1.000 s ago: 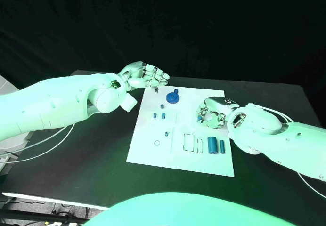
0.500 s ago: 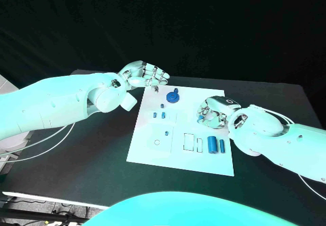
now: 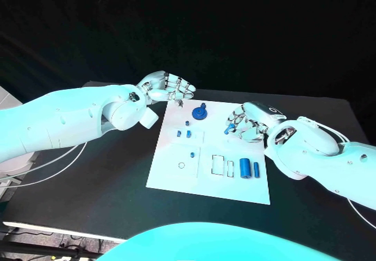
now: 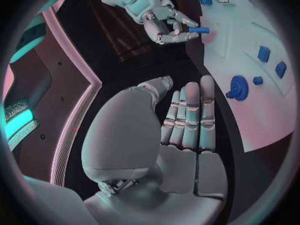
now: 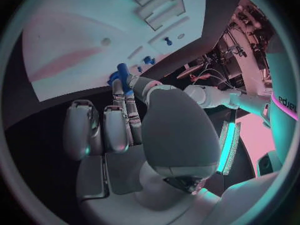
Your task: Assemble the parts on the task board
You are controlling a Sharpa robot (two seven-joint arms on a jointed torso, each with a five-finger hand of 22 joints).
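Head view: a white task board (image 3: pixel 174 179) lies at the centre of a black table (image 3: pixel 94 196). The right hand (image 3: pixel 249 123) hovers over the board's edge at about three o'clock, pinching a small blue part (image 3: pixel 229 130) between thumb and fingers, lifted clear of the board. The left hand (image 3: pixel 166 88) hangs just off the board's corner at about eleven o'clock, fingers curled in with nothing in them. On the board, a round blue knob (image 3: pixel 200 112) stands at twelve o'clock, two small blue pegs (image 3: pixel 184 132) sit just below it, and two blue cylinders (image 3: pixel 250 167) lie side by side at about four o'clock, next to empty rectangular slots (image 3: pixel 218 164).

Left wrist view: the left hand (image 4: pixel 184 120) shows its fingers close together, holding nothing. Beyond it the right hand (image 4: pixel 164 25) holds the blue part (image 4: pixel 199 30) out over the board (image 4: pixel 262 115), near the knob (image 4: pixel 238 87).

Right wrist view: the right hand (image 5: pixel 125 120) grips the blue part (image 5: pixel 123 71) at its fingertips, above the board (image 5: pixel 75 40).

The step in hand looks like carrying a picked part to its seat. The next move likely calls for lining the part up over an open socket and lowering it straight in, without knocking the pegs nearby.
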